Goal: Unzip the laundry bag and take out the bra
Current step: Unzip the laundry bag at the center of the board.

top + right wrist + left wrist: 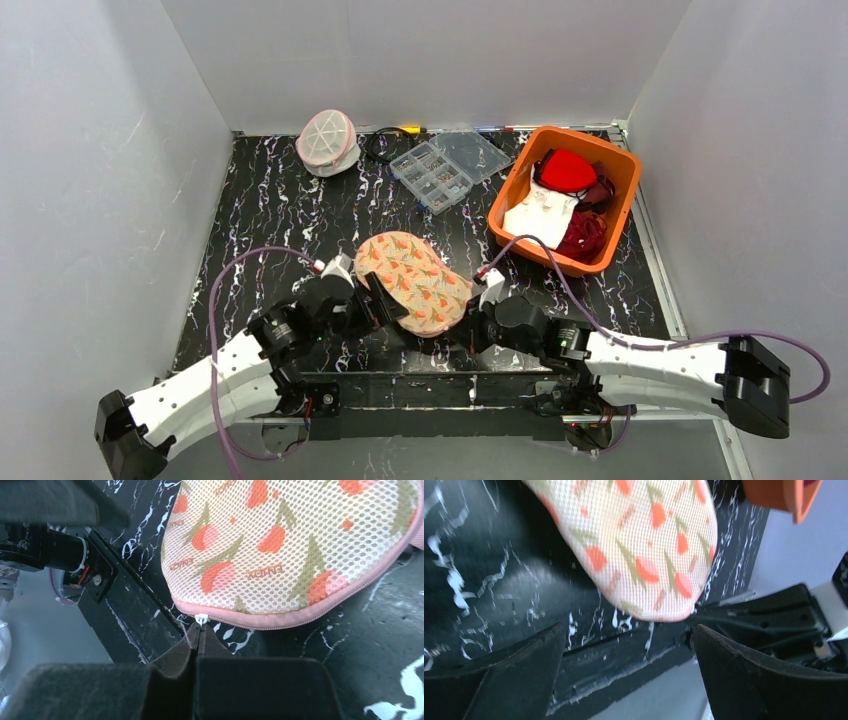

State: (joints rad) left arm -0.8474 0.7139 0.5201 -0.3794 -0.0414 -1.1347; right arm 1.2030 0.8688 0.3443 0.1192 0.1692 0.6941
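Right end effector [199, 630] pinches the floral mesh bag's [280, 555] zip pull [201, 618]; we see left end effector [628, 630] open beside it.

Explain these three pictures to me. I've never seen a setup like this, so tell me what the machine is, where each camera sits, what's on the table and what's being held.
This is a pair of robot arms bolted at the near edge of a black marbled table. The wide picture looks down from above and behind them. The other two come from a camera on each wrist. Between the arms lies a flower-patterned mesh bag with a pink zip. The left hand is open beside it and holds nothing. The right hand is shut, its tips pinching the bag's small white zip pull. Farther back sit a round white mesh pod, a clear compartment box and an orange bin of clothes.
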